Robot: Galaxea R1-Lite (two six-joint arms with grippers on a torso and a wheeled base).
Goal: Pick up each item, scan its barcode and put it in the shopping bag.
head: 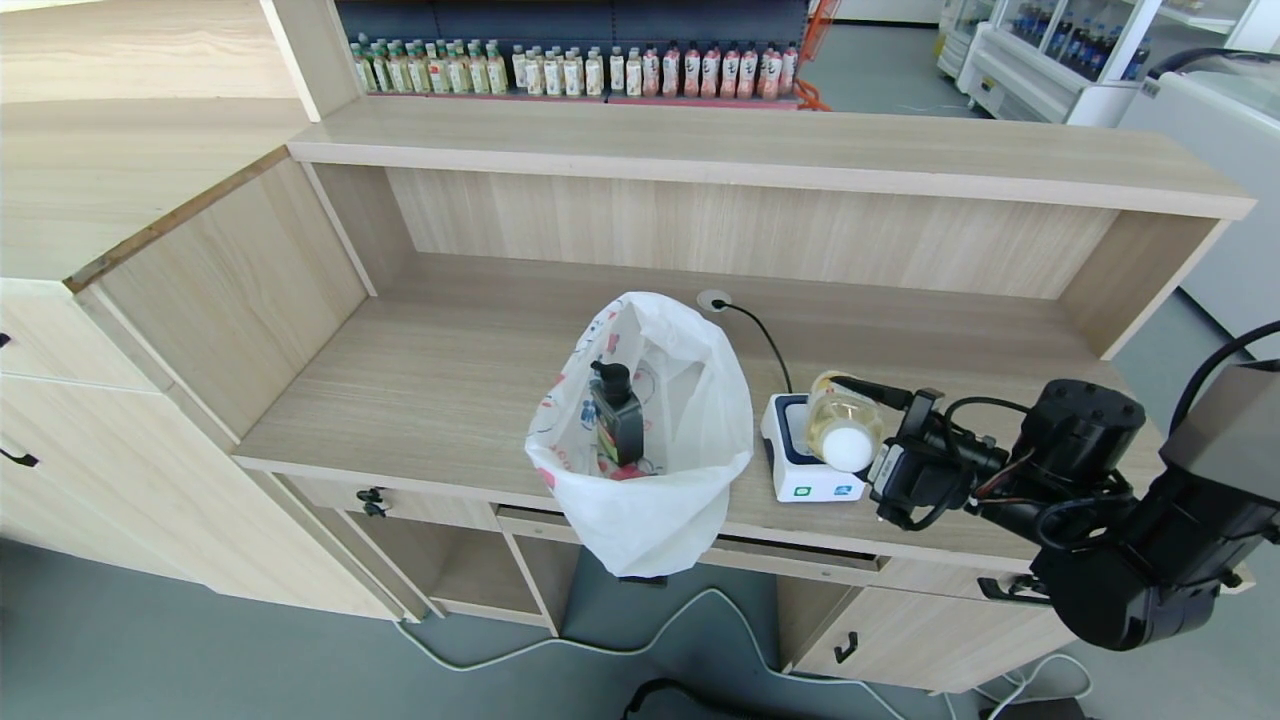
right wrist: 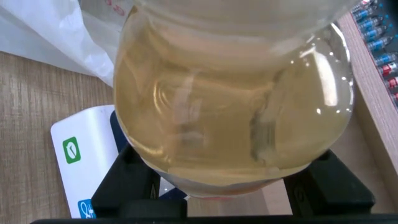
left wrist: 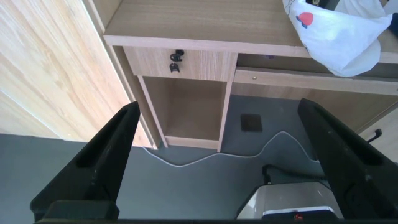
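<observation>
Right gripper (head: 868, 425): closed around the clear bottle (head: 838, 425), which lies on its side with its white cap toward the robot.
Clear bottle's place: in the air just above the scanner (head: 808, 482), at the near edge of the desk (head: 450, 390), right of the shopping bag (head: 650, 510).
Left gripper (left wrist: 219, 124): wide open and holding nothing, above desk height in front of the desk's near edge, tilted well away from straight down.
Bag: stands open with a dark bottle (head: 617, 415) upright inside.
Risk, slip: the body looks round, smooth and heavy with yellow liquid (right wrist: 230, 93); held sideways, it could rotate or slide out of the grip and drop onto the scanner.
Risk, missed scan: I cannot tell where the barcode faces; if it is turned away from the scanner window, the item would go in unscanned.
Risk, bag: the thin plastic rim sags, so a low carry could snag it and collapse the opening or pull the bag off the edge.
Risk, collision: setting the bottle down carelessly could knock the dark bottle over.
Risk, cable (head: 765, 340): it runs behind the scanner; a wide swing might catch it.
</observation>
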